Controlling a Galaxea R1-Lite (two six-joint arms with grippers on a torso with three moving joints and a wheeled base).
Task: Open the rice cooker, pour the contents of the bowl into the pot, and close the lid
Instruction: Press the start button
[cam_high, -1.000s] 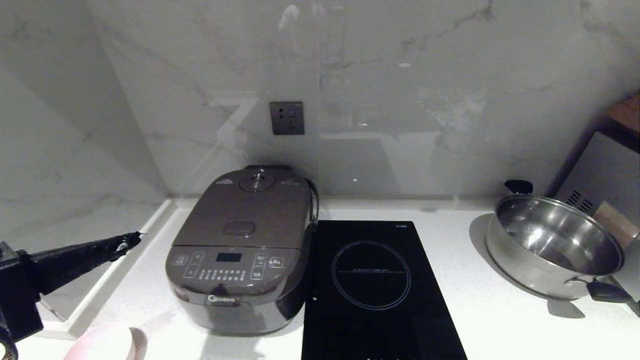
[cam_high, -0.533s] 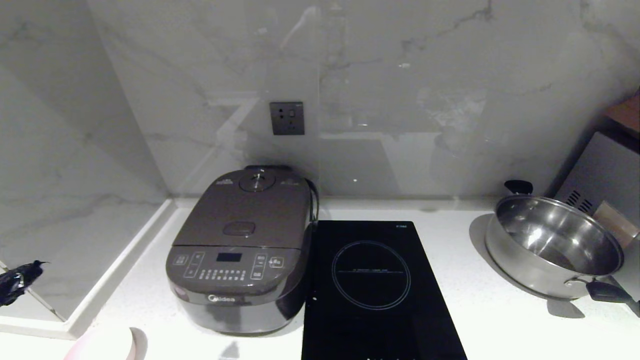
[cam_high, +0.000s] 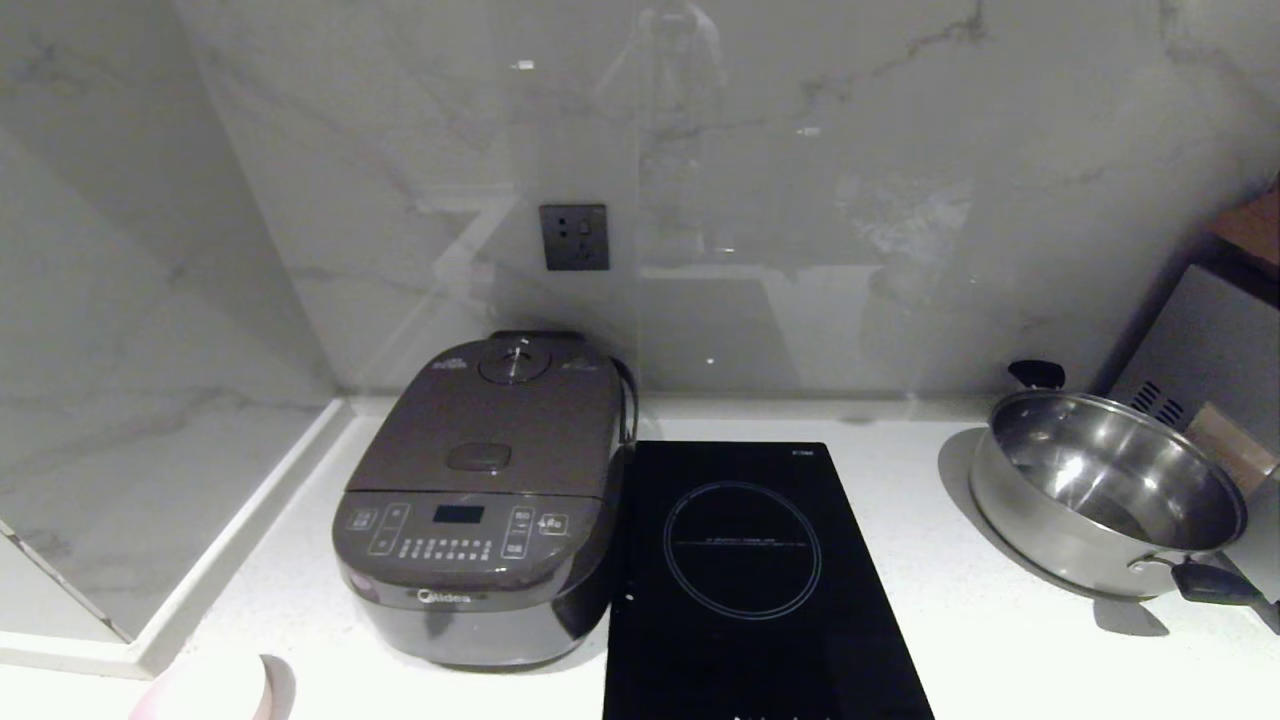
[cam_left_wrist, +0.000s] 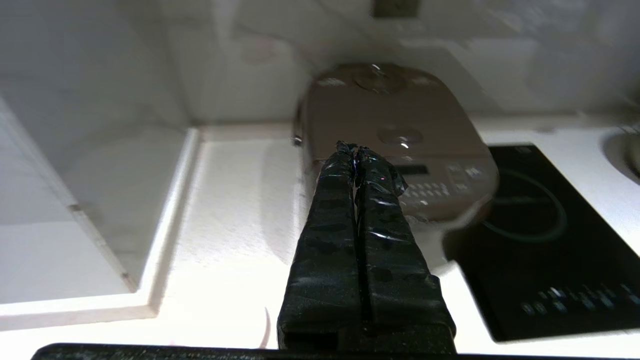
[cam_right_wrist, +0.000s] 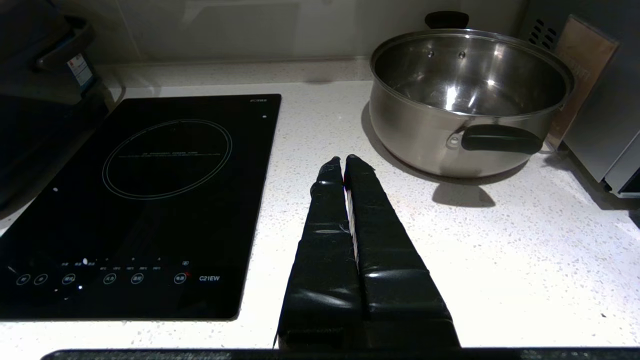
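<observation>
- We are seeing the rice cooker (cam_high: 480, 500) sitting left of centre in the head view, its lid (cam_high: 495, 425) lying shut.
- The pink bowl (cam_high: 205, 690) is peeking in at the lower left corner.
- Our left gripper (cam_left_wrist: 356, 148) is hanging above the counter (cam_left_wrist: 235, 200) with fingers clenched on nothing.
- Our right gripper (cam_right_wrist: 344, 161) is resting clenched and empty between the black cooktop (cam_right_wrist: 145, 200) and the steel pan (cam_right_wrist: 470, 95).
</observation>
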